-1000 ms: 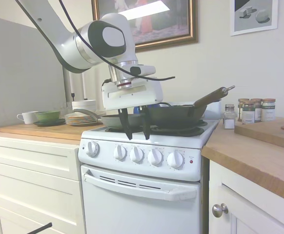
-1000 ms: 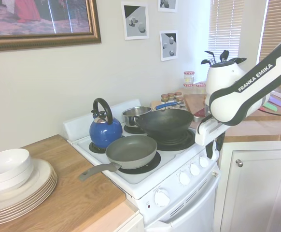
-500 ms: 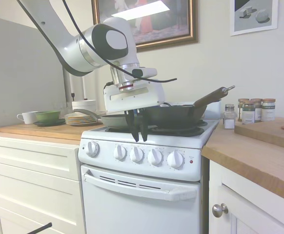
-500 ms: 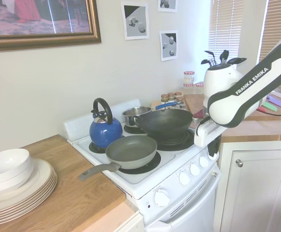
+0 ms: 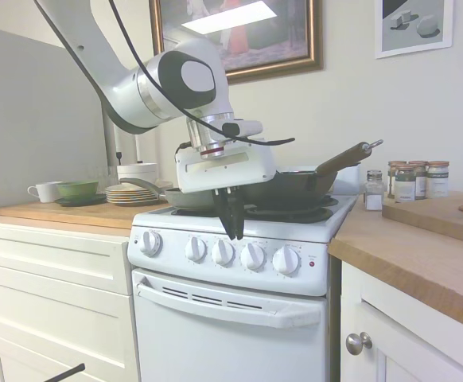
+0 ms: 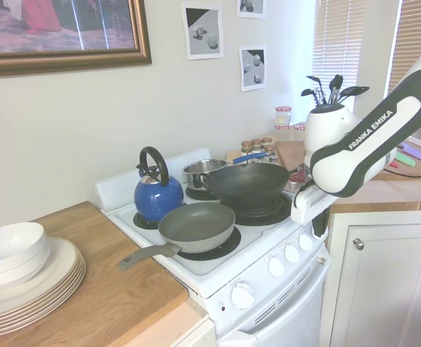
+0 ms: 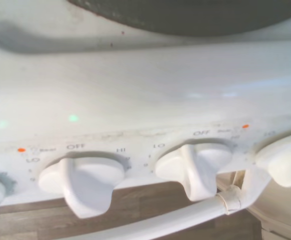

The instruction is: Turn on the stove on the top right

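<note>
The white stove (image 5: 215, 318) stands between wooden-topped cabinets, with five round white knobs (image 5: 252, 256) and a small red light (image 5: 312, 263) on its front panel. My gripper (image 5: 234, 232) hangs fingers-down just above the knob row, over the third and fourth knobs from the left, shut with nothing held. From the other side the gripper (image 6: 319, 230) sits at the stove's (image 6: 257, 233) front right corner. The wrist view looks close at the panel (image 7: 135, 90): two full knobs (image 7: 83, 180) (image 7: 198, 165) under OFF marks, neighbours partly cut off.
A black wok (image 6: 245, 184), grey frying pan (image 6: 196, 225), blue kettle (image 6: 157, 194) and small pot (image 6: 203, 172) sit on the burners. Stacked plates (image 6: 22, 282) lie on the left counter, spice jars (image 5: 410, 179) on the right. The oven handle (image 5: 227, 306) juts out below the knobs.
The gripper has shifted right along the stove front and dropped a little toward the knobs. Its fingers, apart a second ago, have come together.
</note>
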Controlling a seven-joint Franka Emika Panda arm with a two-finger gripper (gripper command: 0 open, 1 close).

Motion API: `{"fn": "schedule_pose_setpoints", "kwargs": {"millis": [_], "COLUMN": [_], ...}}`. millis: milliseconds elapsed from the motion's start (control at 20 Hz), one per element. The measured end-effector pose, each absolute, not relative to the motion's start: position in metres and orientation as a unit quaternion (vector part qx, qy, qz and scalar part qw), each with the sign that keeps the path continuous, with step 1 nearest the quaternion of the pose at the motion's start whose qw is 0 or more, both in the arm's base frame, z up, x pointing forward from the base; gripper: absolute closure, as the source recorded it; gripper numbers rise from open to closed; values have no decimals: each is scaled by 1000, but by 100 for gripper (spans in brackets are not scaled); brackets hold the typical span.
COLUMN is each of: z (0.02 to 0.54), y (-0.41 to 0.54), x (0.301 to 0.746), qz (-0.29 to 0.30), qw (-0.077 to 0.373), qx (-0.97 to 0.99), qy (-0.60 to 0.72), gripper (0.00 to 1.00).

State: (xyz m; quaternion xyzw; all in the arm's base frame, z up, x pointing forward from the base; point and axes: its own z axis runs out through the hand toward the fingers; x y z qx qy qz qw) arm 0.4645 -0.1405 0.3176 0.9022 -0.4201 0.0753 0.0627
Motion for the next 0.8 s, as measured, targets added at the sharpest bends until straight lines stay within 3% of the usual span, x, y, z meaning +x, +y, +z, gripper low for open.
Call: {"fn": "schedule_pose_setpoints", "kwargs": {"millis": [800], "z": [304], "y": [-142], "x": [477], "qz": [87], "qw": [60], "qx": [906], "qy": [-410], "gripper": [100]}}
